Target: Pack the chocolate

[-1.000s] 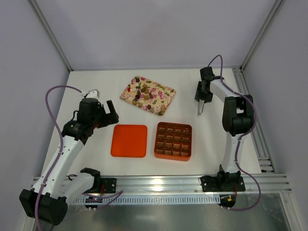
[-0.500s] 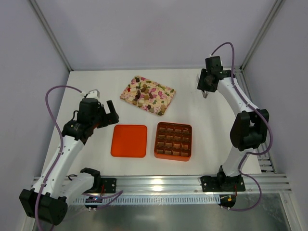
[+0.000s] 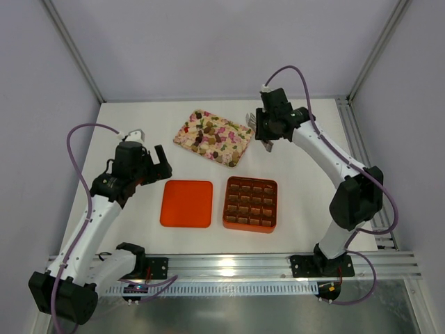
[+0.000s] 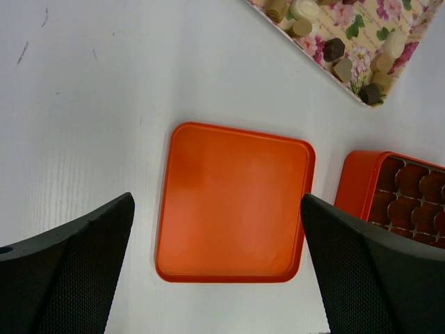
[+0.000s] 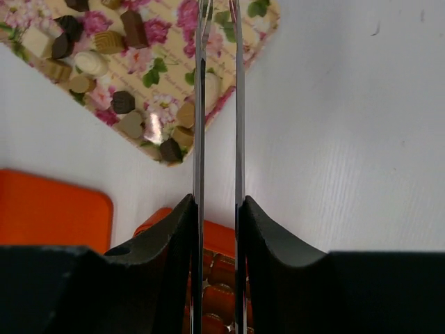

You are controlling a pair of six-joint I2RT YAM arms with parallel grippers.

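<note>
Hovering beyond the far wall of the orange box [image 3: 250, 227], the right gripper [image 5: 217, 10] sits by the far right corner of the pink floral tray [image 3: 242, 147]. Its two long thin blades [image 5: 199, 139] stand close together with a slim gap between them; their tips run off the top of the wrist view, so whether they pinch anything cannot be told. The chocolate [image 4: 334, 49] lies loose on that tray in dark, mid-brown and tan lumps, beyond the box and a little to its left, apart from it. The box's grid cells [image 3: 250, 202] look brown from above; whether that is chocolate or shadow cannot be told.

The orange lid [image 3: 186, 203] lies flat just left of the box, a narrow strip of white table [image 3: 306, 188] between their edges. The left gripper [image 4: 217, 196] hangs by the lid's far left corner, its fingers [image 4: 69, 271] spread wide with nothing between them.

Right of the box, a broad stretch of table runs to the aluminium side rail [image 3: 384, 233]. A band of bare surface separates the box's far wall from the tray. The right arm [image 3: 323, 149] arches over the stretch right of the box, and its base stands near-right of the box on the front rail [image 3: 229, 264]. The left arm [image 3: 94, 216] rises left of the lid, further from the box. Pale walls [image 3: 222, 49] close the table beyond, left and right of the box.
</note>
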